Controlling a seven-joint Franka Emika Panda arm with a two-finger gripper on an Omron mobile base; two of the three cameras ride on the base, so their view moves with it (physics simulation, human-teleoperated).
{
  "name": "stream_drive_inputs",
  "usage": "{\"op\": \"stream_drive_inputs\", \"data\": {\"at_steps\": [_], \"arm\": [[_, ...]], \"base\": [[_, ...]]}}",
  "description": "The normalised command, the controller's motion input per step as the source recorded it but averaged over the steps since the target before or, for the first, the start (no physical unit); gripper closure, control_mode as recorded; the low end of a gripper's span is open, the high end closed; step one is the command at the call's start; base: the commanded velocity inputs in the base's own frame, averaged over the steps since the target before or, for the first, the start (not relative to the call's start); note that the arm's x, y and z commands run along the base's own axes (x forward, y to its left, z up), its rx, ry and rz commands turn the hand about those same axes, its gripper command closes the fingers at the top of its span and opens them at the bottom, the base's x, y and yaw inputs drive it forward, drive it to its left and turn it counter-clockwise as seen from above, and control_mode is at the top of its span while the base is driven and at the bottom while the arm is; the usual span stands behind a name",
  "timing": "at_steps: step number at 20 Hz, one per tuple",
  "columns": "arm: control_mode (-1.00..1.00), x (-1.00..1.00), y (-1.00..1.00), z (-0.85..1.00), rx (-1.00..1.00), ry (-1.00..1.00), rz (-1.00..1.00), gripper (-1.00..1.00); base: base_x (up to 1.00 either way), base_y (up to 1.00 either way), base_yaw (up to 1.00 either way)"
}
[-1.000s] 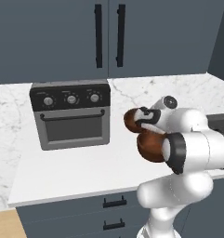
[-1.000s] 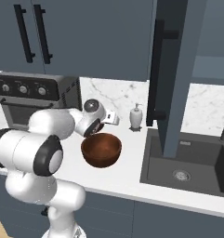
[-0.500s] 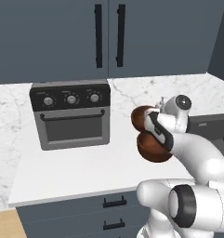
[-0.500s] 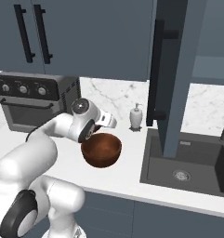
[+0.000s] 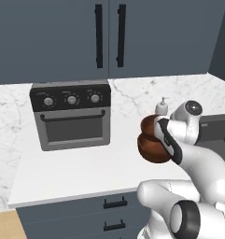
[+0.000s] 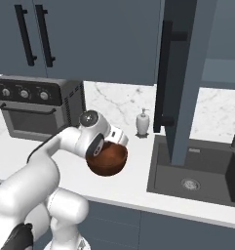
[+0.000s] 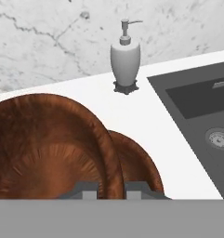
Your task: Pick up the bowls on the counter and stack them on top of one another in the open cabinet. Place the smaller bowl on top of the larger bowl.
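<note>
The desk (image 5: 81, 172) runs white and bare from the oven (image 5: 72, 116) on the left to its front edge, so most of the free room lies left of and in front of the bowls. To the right the desk ends at the dark sink (image 6: 197, 171), whose rim runs close beside the bowls. Overhead on that side the open cabinet's door (image 6: 180, 73) stands swung out, edge toward the robot, with its long black handle facing left; it hangs above the sink's left part and narrows the way up on that side.

The gripper (image 7: 112, 188) is clamped on the rim of the smaller bowl (image 7: 48, 148), one finger inside the rim and one outside. This bowl sits right against the gripper, its hollow on the left of the hand view. The larger bowl (image 7: 136, 160) shows just past that rim, partly covered by it and lower. In the left base view the smaller bowl sits above and slightly behind the larger, the two overlapping (whether they touch I cannot tell). The larger one appears to rest on the desk near the sink.

A white soap dispenser (image 7: 125, 58) stands against the marble backsplash behind the bowls, near the sink's back corner. The closed double-door cabinet (image 5: 62, 37) hangs above the oven.
</note>
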Motion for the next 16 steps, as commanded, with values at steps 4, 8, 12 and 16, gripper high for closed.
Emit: {"op": "stream_drive_inputs", "data": {"at_steps": [4, 8, 12, 16], "arm": [[-1.0, 0.0, 0.0, -0.3, 0.0, 0.0, 0.0, 1.0], [-1.0, 0.0, 0.0, -0.33, 0.0, 0.0, 0.0, 1.0], [-1.0, 0.01, -0.08, -0.29, 0.0, 0.01, 0.0, 1.0], [-1.0, 0.09, -0.13, -0.27, 0.0, 0.04, 0.0, 1.0]], "base": [[0.0, 0.0, 0.0], [0.0, 0.0, 0.0], [0.0, 0.0, 0.0], [0.0, 0.0, 0.0]]}}
